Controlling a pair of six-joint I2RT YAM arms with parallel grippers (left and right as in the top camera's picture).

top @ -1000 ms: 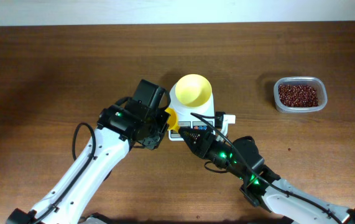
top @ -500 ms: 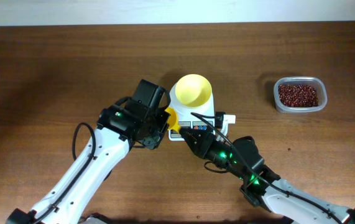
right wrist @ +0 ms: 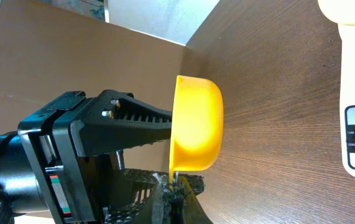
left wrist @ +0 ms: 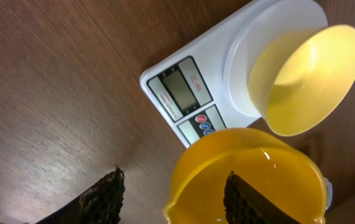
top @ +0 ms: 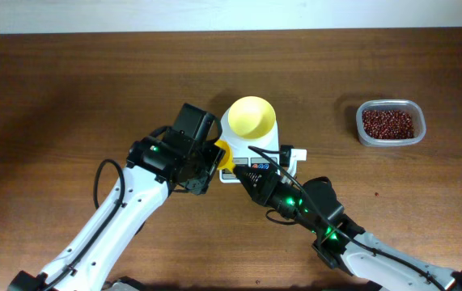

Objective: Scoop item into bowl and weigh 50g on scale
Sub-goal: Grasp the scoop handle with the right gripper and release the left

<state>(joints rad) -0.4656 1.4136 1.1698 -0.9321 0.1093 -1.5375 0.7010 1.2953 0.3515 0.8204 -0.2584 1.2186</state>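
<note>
The empty yellow bowl [top: 252, 116] [left wrist: 308, 78] stands on the white scale [top: 273, 145] [left wrist: 183, 93]. Just left of the scale's front, a small yellow scoop [top: 224, 153] [left wrist: 252, 168] [right wrist: 196, 124] hangs between both grippers. My right gripper [top: 239, 168] [right wrist: 174, 180] is shut on the scoop's thin handle edge, below the cup. My left gripper [top: 211, 158] [left wrist: 174, 196] is open: one finger sits inside the cup, the other outside, with a gap to the wall. The beans [top: 389, 123] lie in a clear tub at the far right.
The clear tub [top: 361, 121] stands alone on the brown table [top: 69, 89], well right of the scale. Both arms cross the table's front half and meet at the scale's front left corner. The scale's display and buttons [left wrist: 197, 117] face the arms.
The left gripper's jaws have opened off the scoop's wall. The right gripper has closed fully on the scoop's handle. Neither the arms nor the scoop have shifted.
</note>
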